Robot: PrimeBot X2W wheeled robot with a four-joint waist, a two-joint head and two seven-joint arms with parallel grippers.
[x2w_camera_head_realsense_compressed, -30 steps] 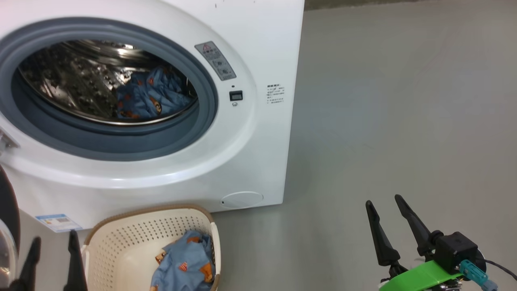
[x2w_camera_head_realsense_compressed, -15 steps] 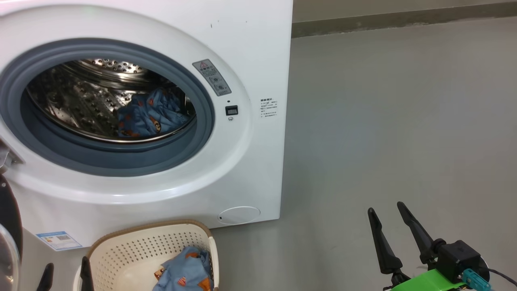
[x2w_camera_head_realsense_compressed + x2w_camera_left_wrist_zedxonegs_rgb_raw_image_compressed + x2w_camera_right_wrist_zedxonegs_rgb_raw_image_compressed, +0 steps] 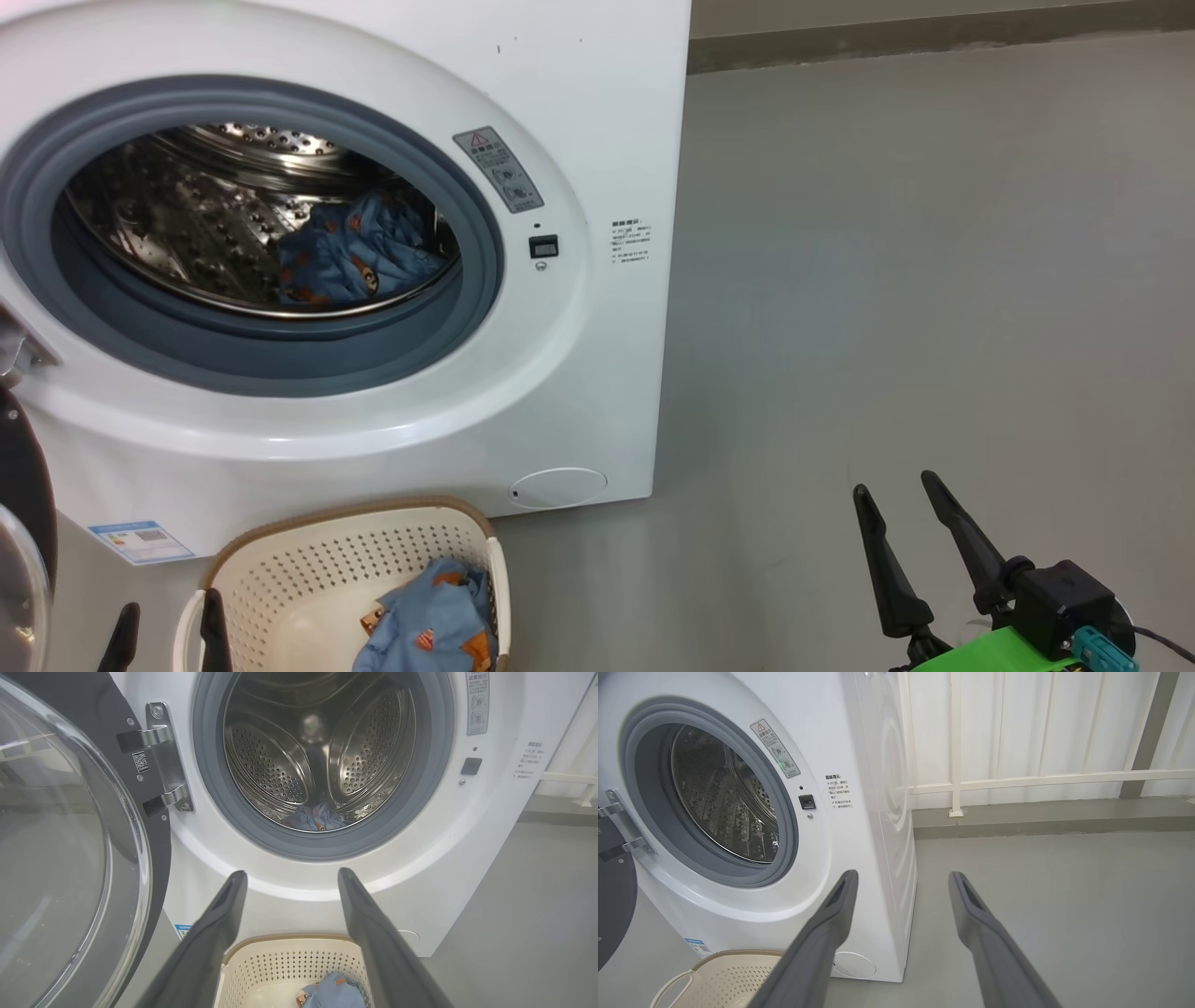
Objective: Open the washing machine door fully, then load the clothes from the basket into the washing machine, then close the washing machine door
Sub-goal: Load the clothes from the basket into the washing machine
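Left wrist view showed the left gripper (image 3: 292,873) spread wide and empty, near the basket (image 3: 280,963), where some of the clothes (image 3: 332,990) lay. Farther off, another blue piece (image 3: 355,257) sat inside the washing machine (image 3: 597,121). The washing machine door (image 3: 70,849) stood swung out at left. The right gripper (image 3: 893,483) hung released and empty, well to the right.

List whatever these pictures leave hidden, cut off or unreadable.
- Head view: bottom edge cuts off the basket's near half, so the clothes in it can't be counted.
- Head view: bottom edge cuts off the left gripper below its fingertips.
- Left wrist view: left edge cuts off the washing machine door.
- Head view: printed label on the washing machine is too small to read.
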